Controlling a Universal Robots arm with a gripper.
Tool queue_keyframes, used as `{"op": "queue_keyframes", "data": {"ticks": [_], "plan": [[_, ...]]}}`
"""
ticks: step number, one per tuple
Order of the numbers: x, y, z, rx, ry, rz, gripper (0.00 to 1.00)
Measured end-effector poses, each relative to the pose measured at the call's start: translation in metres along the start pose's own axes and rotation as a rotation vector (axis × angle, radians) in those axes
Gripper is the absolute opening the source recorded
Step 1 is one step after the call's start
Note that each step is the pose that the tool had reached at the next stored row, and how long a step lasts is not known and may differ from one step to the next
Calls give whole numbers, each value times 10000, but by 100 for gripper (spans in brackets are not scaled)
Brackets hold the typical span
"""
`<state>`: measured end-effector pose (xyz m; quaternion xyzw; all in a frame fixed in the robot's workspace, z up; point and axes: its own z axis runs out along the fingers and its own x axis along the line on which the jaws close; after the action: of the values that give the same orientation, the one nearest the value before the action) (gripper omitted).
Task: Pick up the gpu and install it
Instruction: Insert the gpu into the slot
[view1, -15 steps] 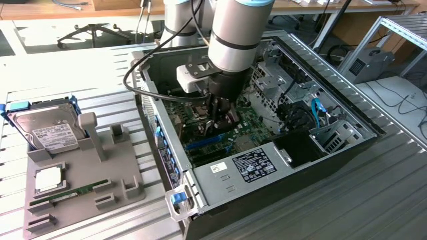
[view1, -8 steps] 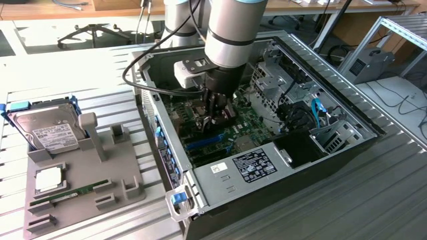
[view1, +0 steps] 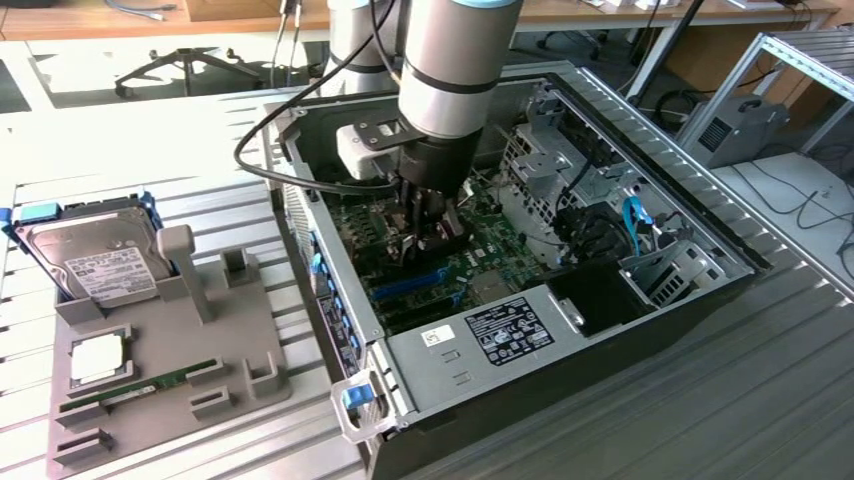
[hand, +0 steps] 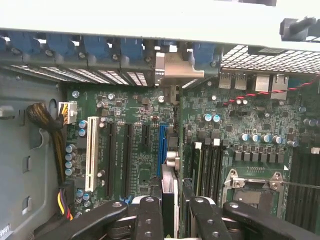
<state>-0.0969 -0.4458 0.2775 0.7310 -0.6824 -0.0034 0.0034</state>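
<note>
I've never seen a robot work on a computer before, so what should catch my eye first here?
The big grey robot arm plunges into an open computer case, its gripper low over the green motherboard. The gpu stands on edge between the fingers, over a blue slot. On the exterior view's left, a grey tray holds a hard drive.

The gpu (hand: 169, 197) stands edge-on, its faces hidden.
</note>
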Motion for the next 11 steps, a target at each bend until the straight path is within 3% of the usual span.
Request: {"op": "queue_keyframes", "data": {"ticks": [1,4,5,7,11], "plan": [[0,0,3,-2,47,2,26],[1,0,11,-19,277,11,26],[1,0,13,-22,320,12,26],[1,0,14,-25,331,29,26],[0,0,29,-24,259,360,26]]}}
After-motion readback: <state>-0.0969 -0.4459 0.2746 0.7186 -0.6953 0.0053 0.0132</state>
